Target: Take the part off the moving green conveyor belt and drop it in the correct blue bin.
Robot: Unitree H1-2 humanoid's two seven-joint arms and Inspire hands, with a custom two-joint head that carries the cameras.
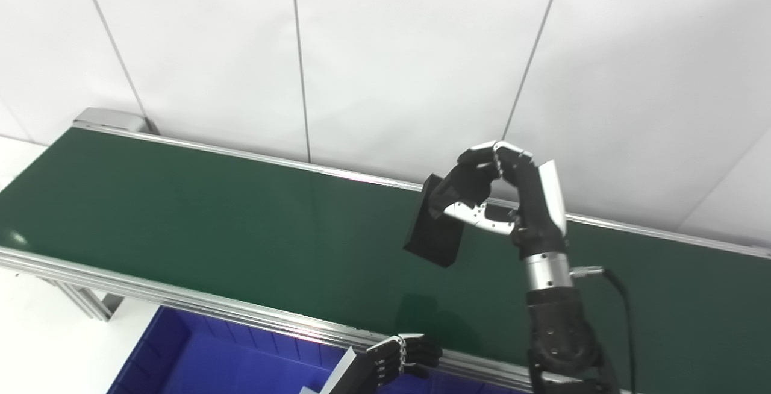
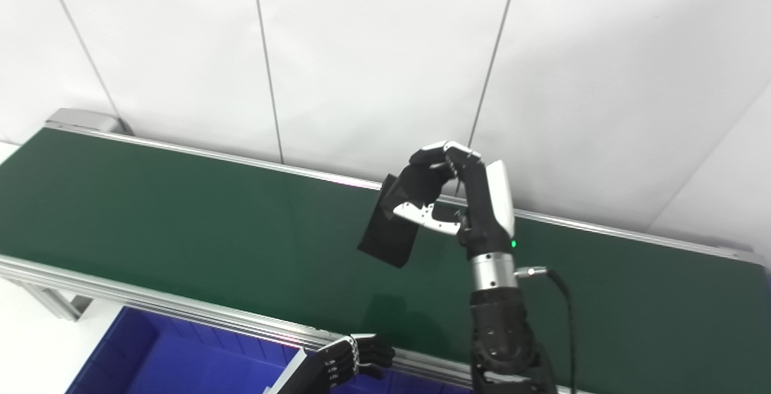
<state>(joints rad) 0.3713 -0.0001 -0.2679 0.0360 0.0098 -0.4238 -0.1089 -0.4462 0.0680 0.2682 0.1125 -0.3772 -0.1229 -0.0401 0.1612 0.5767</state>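
My right hand (image 1: pixel 506 201) is raised above the green conveyor belt (image 1: pixel 211 213) and is shut on a black part (image 1: pixel 435 231), a rectangular block with a round cylinder sticking out of it, held by the cylinder between fingers and thumb. The part hangs tilted, clear of the belt; its shadow lies on the belt below. It also shows in the right eye view (image 2: pixel 388 231) with the hand (image 2: pixel 458 201). My left hand (image 1: pixel 397 358) sits low at the belt's near rail, over the blue bin (image 1: pixel 199 358), fingers curled and holding nothing.
The belt's aluminium rails (image 1: pixel 181 300) run along both long edges. A white panelled wall (image 1: pixel 391 50) stands right behind the belt. A black cable (image 1: pixel 620 297) loops off my right forearm.
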